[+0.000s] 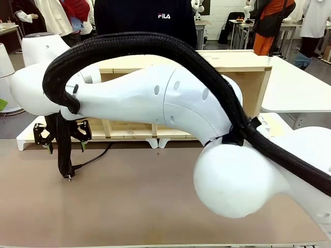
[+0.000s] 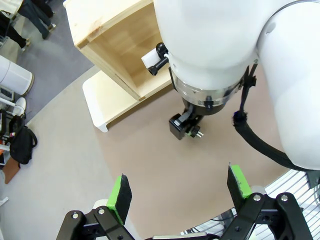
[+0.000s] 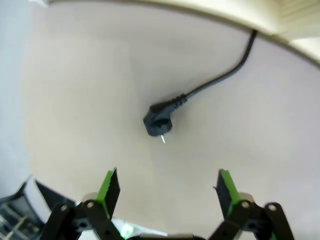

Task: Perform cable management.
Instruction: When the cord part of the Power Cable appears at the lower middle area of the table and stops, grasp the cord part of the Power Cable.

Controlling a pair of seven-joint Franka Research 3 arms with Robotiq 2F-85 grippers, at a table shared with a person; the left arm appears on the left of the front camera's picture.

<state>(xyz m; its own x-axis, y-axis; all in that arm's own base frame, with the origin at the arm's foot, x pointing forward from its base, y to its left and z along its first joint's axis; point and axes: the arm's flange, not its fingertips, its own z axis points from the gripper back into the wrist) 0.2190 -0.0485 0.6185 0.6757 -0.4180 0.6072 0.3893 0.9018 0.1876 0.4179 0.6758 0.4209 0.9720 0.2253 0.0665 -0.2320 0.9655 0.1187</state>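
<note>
The cable [image 1: 93, 159] is a thin black cord lying on the brown table, running out from under the wooden shelf [image 1: 248, 77] to a small round plug. In the right wrist view the plug [image 3: 159, 122] lies flat on the table, its cord curving off to the upper right. My right gripper [image 3: 165, 192] hangs open above the plug, apart from it. From the front, the right arm reaches across to the left side, where its gripper [image 1: 66, 150] stands open over the cable's end. My left gripper [image 2: 180, 192] is open and high above the table, holding nothing.
The right arm's thick braided sleeve [image 1: 155, 44] arches across the front view and hangs in front of its gripper. A person in a dark top [image 1: 145, 15] stands behind the shelf. The shelf rests on a white board [image 2: 97, 107]. Bare brown table [image 1: 145, 196] lies in front.
</note>
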